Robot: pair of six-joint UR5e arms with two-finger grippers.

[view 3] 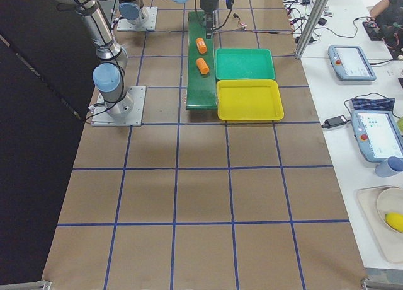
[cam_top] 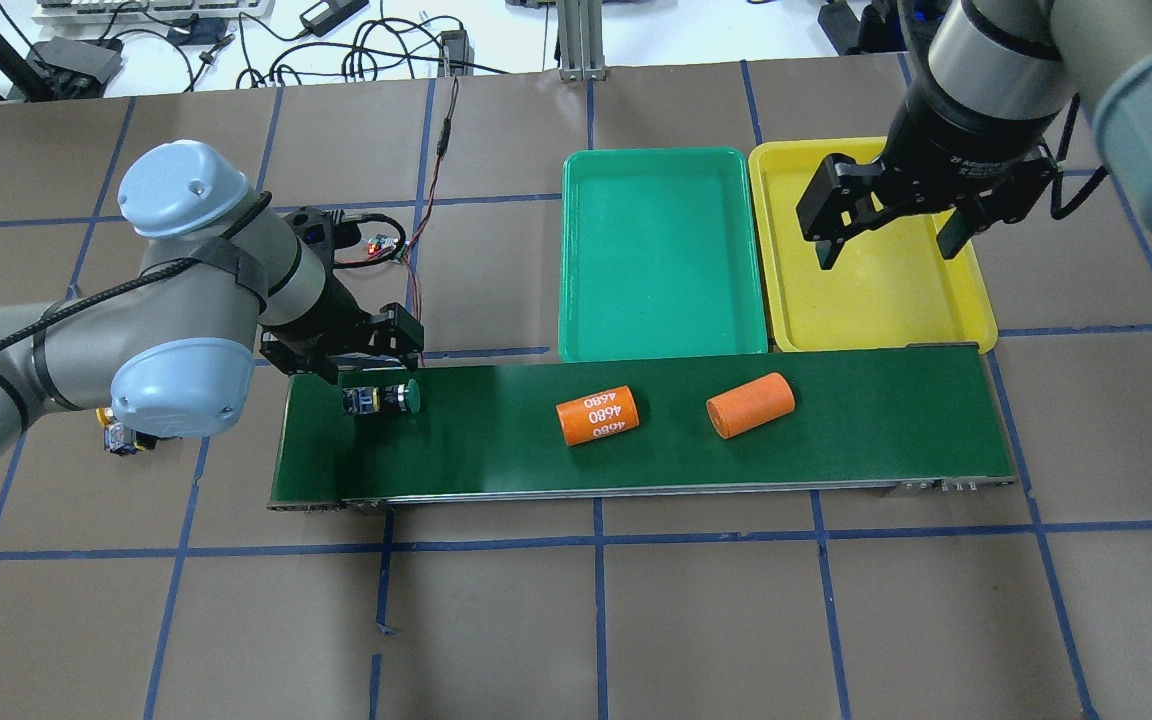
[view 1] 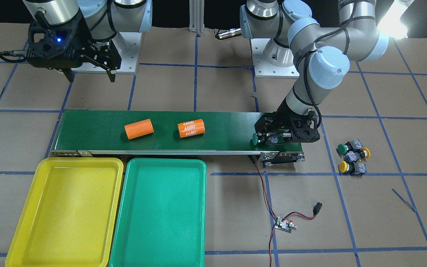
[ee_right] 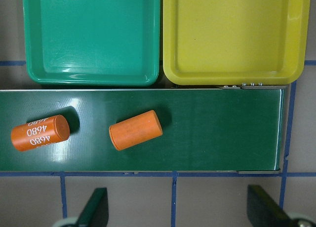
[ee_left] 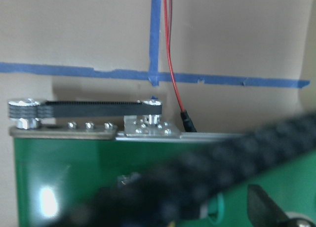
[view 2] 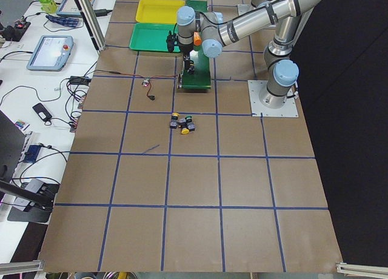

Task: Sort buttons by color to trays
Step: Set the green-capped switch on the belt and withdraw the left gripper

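Note:
A green-capped button (cam_top: pixel 383 398) lies on its side at the left end of the belt; it also shows in the front view (view 1: pixel 256 140). My left gripper (cam_top: pixel 368 370) is open just over it, fingers either side, not closed on it. Three more buttons (view 1: pixel 353 157), one green and two yellow, stand in a cluster on the table beyond the belt's end. The yellow tray (view 1: pixel 65 211) and the teal-green tray (view 1: pixel 161 211) sit side by side along the belt, both empty. My right gripper (cam_top: pixel 886 250) is open and empty, high above the belt.
The dark-green conveyor belt (view 1: pixel 228 129) carries two orange cylinders, one plain (view 1: pixel 139 128) and one marked 4680 (view 1: pixel 191 128). A small controller board (view 1: pixel 284 224) with red and black wires lies on the table near the belt's button end.

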